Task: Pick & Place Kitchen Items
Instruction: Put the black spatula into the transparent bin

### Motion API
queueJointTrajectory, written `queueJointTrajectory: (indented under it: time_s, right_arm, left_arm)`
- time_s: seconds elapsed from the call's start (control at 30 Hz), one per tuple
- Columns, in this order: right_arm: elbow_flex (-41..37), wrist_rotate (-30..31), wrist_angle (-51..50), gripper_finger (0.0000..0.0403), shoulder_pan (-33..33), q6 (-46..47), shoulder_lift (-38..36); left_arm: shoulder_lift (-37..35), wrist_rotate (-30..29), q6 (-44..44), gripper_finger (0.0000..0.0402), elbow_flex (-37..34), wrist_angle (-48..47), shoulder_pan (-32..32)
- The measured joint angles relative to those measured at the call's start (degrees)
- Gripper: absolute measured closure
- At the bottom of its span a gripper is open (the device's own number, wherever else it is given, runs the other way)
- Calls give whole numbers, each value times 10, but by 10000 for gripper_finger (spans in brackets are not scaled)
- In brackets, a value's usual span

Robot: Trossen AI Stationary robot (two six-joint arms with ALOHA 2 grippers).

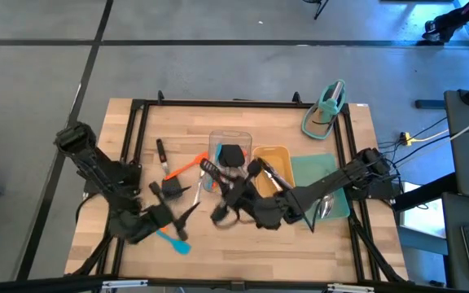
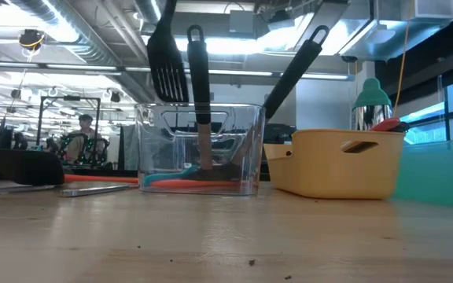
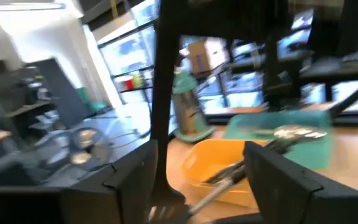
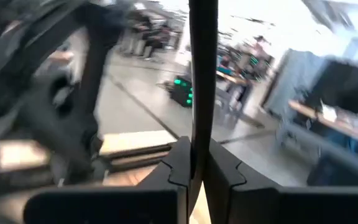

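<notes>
The right gripper (image 4: 193,163) pinches a dark utensil handle (image 4: 202,74) standing upright between its fingers, while the left gripper (image 3: 197,180) is spread around the same handle.

Blur: both wrist views smeared; we cannot identify the thin black handle (image 4: 202,81) clamped in the right gripper (image 4: 196,163) | Cut off: that handle's upper end leaves the picture | Hidden: we cannot see either gripper in the low view | Too small: contents of the yellow rectangular tray (image 1: 277,156) indistinct from above
</notes>
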Motion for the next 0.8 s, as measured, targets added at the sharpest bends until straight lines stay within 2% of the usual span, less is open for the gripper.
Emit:
queueJointTrajectory:
  time_s: [0.13, 0.23, 0.53, 0.67, 0.8]
  right_arm:
    - [0, -42, -39, 384, 16, -83, 0]
    - [0, -80, -93, 384, 21, -112, 0]
    - [0, -207, -197, 384, -22, -150, 0]
    - [-1, -223, -252, 384, -55, -142, 0]
    - [-25, -260, -255, 384, -88, -132, 1]
  left_arm:
    - [0, -4, 55, 147, 0, 89, -46]
    - [0, 1, 55, 147, 0, 105, -67]
    - [0, 6, -12, 155, 0, 80, -79]
    - [0, 6, -63, 156, 0, 48, -83]
    - [0, 6, -122, 158, 0, 1, -86]
